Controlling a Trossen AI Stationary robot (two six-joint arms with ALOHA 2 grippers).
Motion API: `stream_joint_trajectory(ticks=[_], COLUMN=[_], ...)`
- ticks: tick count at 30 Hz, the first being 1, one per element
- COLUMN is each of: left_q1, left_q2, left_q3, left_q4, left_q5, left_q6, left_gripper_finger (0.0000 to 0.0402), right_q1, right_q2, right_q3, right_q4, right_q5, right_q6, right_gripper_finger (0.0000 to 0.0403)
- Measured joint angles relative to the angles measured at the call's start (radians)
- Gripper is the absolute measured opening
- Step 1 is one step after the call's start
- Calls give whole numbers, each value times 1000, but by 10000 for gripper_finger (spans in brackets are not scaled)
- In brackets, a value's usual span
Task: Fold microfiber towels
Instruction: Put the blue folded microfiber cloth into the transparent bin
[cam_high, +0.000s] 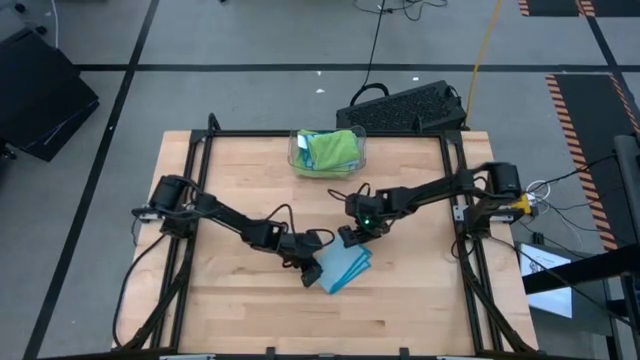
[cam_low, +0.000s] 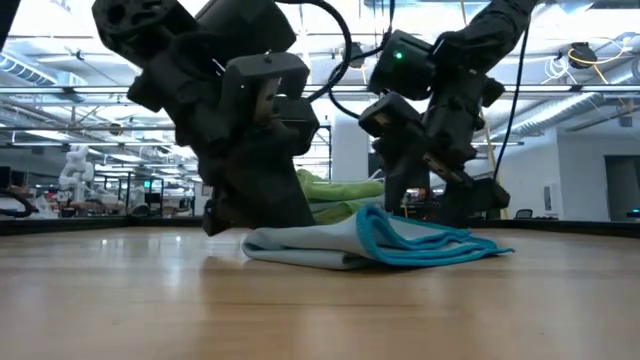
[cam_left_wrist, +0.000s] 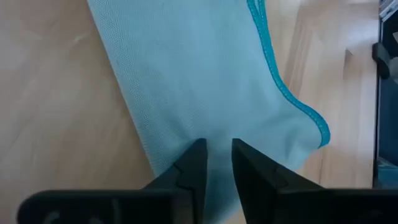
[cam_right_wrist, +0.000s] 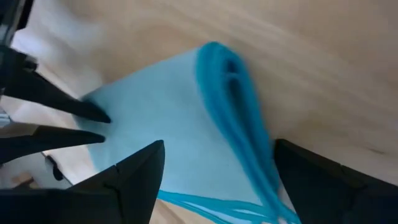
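Note:
One light blue microfiber towel (cam_high: 345, 268) lies folded on the wooden table, its stacked darker hems (cam_low: 430, 242) at its right end. My left gripper (cam_high: 308, 268) is down at the towel's left end, its fingers nearly together. My right gripper (cam_high: 352, 236) stands wide open just above the towel's far side, its fingers (cam_right_wrist: 140, 171) on either side of the hems (cam_right_wrist: 239, 106) without touching them. Lime green towels (cam_high: 330, 148) lie in a clear bin (cam_high: 298, 152) at the far middle. My left gripper comes down at a slant from the table's left. Its fingertips (cam_left_wrist: 198, 152) rest on the towel's left end (cam_left_wrist: 214, 134), with a narrow strip of cloth in the gap between them. The towel lies flat on the table, slack. How many layers are caught cannot be seen.
A black case (cam_high: 405, 108) sits behind the table's far right corner. Dark frame rails (cam_high: 190, 200) run along the table's left and right sides. The nearest quarter of the table (cam_high: 300, 320) is bare wood.

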Motion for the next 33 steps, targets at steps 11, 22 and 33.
stream_joint_trajectory(ticks=[11,22,33], left_q1=[6,6,20], left_q2=[15,17,-19], left_q3=[-1,-3,-9], left_q4=[-9,-10,12], left_q5=[-9,-58,-2], left_q6=[135,152,66], left_gripper_finger=[61,60,61], right_q1=[48,79,97], right_q2=[45,51,30], right_q3=[43,24,-77], right_q4=[90,176,315], right_q5=[-23,47,145], right_q6=[4,-14,-47], right_gripper_finger=[283,165,29])
